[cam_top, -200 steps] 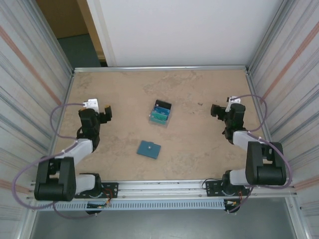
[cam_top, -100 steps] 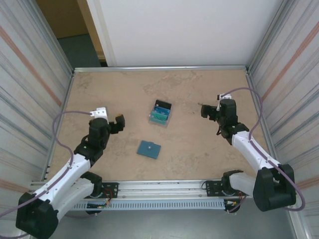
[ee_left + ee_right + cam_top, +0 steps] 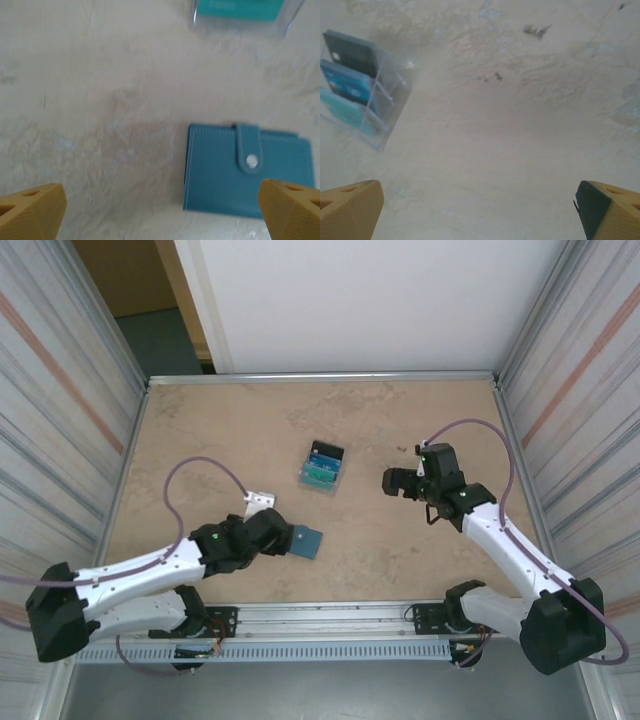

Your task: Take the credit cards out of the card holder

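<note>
Left gripper (image 3: 283, 537) stands with its jaws spread wide and nothing between them, well above the table (image 3: 400, 420) at the 9 o'clock edge of the card holder (image 3: 301, 540); no fingertip touches it. Through the left wrist camera the two yellow fingers (image 3: 30, 210) sit at the bottom corners, and the card holder lies toward 4 o'clock, nearer the finger on that side. It is folded shut, teal-blue face up, flat on the table, with a strap across its top edge closed by a small pale snap (image 3: 251, 160). Seen from above, it rests a little toward 7 o'clock from the table's middle. At 1 o'clock from it, apart from it, stands a clear tray (image 3: 322, 468) divided into slots, with a dark card (image 3: 350, 52), a blue card (image 3: 347, 82) and a teal card (image 3: 340, 110) standing in a row inside. Right gripper (image 3: 392, 481) hangs at 3 o'clock from the tray, apart from it, its jaws also spread wide and holding nothing; its wrist camera looks at bare mottled tabletop, with the tray at 10 o'clock. Ribbed metal panels (image 3: 60, 410) close the table at 9 and 3 o'clock, and a white wall (image 3: 380, 300) stands at 12.
</note>
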You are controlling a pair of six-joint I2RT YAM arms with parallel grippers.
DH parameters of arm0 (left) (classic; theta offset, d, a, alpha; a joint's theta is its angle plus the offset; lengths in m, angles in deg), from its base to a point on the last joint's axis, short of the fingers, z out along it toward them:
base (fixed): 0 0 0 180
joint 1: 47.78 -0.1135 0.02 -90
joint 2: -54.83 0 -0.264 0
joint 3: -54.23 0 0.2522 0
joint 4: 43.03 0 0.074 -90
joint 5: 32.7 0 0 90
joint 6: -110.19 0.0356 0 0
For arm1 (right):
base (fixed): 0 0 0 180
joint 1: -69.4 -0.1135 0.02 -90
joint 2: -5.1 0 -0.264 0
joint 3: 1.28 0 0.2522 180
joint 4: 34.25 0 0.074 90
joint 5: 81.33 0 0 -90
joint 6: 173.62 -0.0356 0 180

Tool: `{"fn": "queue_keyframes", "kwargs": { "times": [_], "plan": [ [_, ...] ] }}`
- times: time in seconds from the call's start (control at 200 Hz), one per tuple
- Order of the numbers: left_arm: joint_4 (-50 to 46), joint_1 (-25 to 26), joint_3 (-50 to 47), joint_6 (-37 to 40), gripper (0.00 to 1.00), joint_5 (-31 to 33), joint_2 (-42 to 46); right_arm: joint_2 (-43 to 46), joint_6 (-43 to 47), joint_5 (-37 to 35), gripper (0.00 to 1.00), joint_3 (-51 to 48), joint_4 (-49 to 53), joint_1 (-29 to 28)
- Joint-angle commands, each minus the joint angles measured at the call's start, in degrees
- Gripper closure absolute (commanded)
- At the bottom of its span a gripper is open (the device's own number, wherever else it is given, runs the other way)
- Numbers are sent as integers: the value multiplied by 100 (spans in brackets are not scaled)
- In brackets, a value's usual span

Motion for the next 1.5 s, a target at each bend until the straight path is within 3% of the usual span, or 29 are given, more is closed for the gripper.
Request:
{"fn": "queue_keyframes", "kwargs": {
  "times": [0.0, 0.271, 0.521, 0.621, 0.827, 1.243, 1.383, 1.493],
  "plan": [
    [-721, 159, 224, -533, 1, 60, -288, -100, -289, 273, 1, 284, 423, -176],
    [-696, 299, -3, -557, 1, -659, -546, -265, -545, 497, 5, 443, 547, -444],
    [-122, 273, -165, -292, 1, -588, -995, -522, -808, 727, 11, 476, 399, -594],
    [182, 148, -174, -292, 2, -711, -1174, -642, -836, 662, 13, 565, 483, -649],
    [679, -336, -257, -407, 16, -924, -1478, -546, -964, 475, 14, 510, 444, -705],
    [1450, -1145, 236, 243, 28, -1090, -1911, -213, -1125, 73, 10, 294, 461, -705],
    [1588, -1163, 434, 161, 26, -1600, -1938, -118, -1178, -102, 9, 273, 471, -696],
    [1655, -1165, 527, -27, 14, -2166, -2023, -38, -1226, -173, 8, 240, 437, -696]
  ]
}}
